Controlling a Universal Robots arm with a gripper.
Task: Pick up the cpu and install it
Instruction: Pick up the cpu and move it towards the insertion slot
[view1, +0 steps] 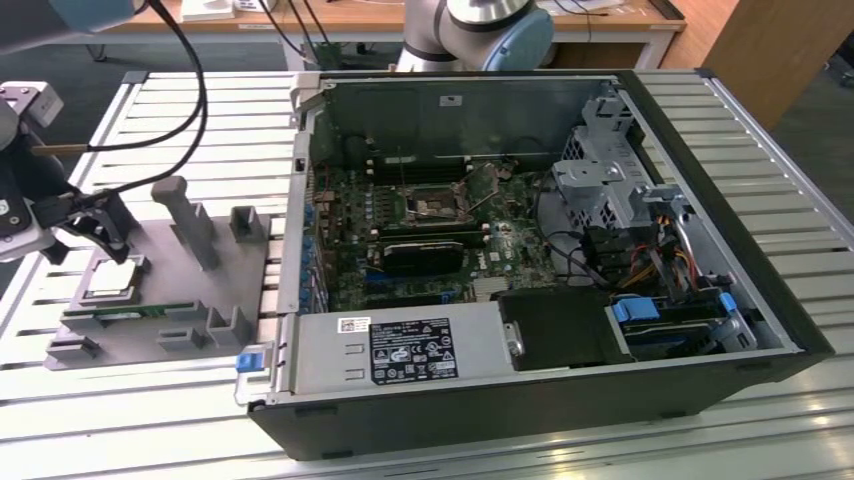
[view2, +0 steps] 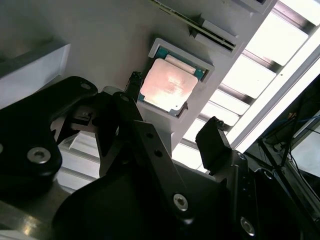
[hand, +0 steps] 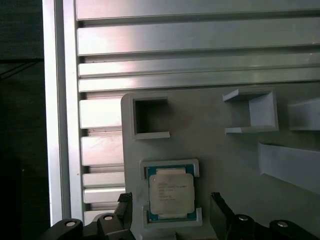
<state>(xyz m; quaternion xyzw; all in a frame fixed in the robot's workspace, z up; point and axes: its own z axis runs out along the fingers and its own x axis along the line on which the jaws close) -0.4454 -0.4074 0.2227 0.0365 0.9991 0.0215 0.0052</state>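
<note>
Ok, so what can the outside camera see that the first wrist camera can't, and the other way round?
The exterior view takes in the open computer case with its motherboard, plus the tall post on the grey holder. The first wrist view, close up, gives the cpu's green rim and an empty square pocket in the holder. Both show the cpu lying in the holder on the slatted table, with the open gripper near it, not holding it.

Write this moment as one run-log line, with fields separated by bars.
stage: pick | gripper: open, straddling cpu, no contact seen | cpu: flat in grey holder pocket
</note>
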